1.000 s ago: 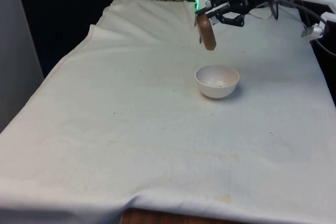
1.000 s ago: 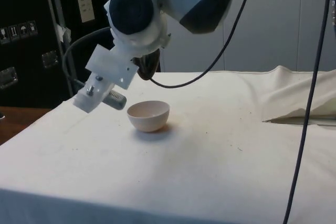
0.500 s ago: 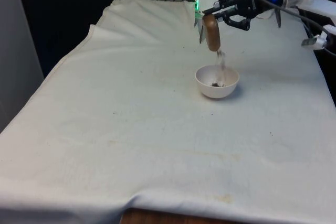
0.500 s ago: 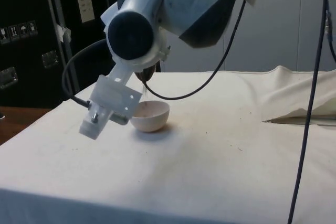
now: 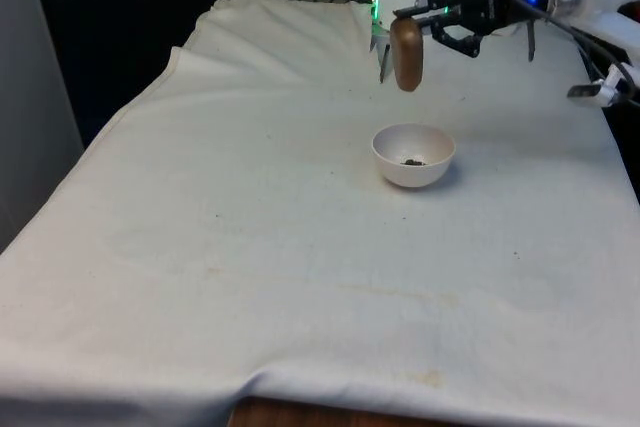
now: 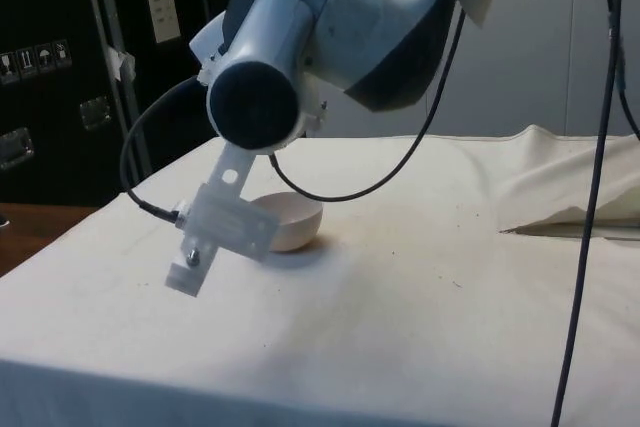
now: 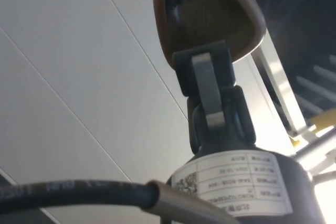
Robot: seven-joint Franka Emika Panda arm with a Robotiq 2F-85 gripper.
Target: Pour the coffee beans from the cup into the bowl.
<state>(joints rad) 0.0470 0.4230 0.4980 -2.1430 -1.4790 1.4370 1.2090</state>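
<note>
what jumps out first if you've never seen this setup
The brown cup held tipped over in the gripper, hanging in the air just above the white bowl. A small dark heap of coffee beans lies in that bowl, which stands alone on the white cloth toward the table's far end.

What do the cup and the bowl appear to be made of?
Cup: brown and smooth with a soft sheen, possibly wood or glazed ceramic; the look leaves it open. It hangs tipped in the pincer.
Bowl: plain white, matte, evenly curved, likely plastic or ceramic. Dark coffee beans lie inside.
</note>
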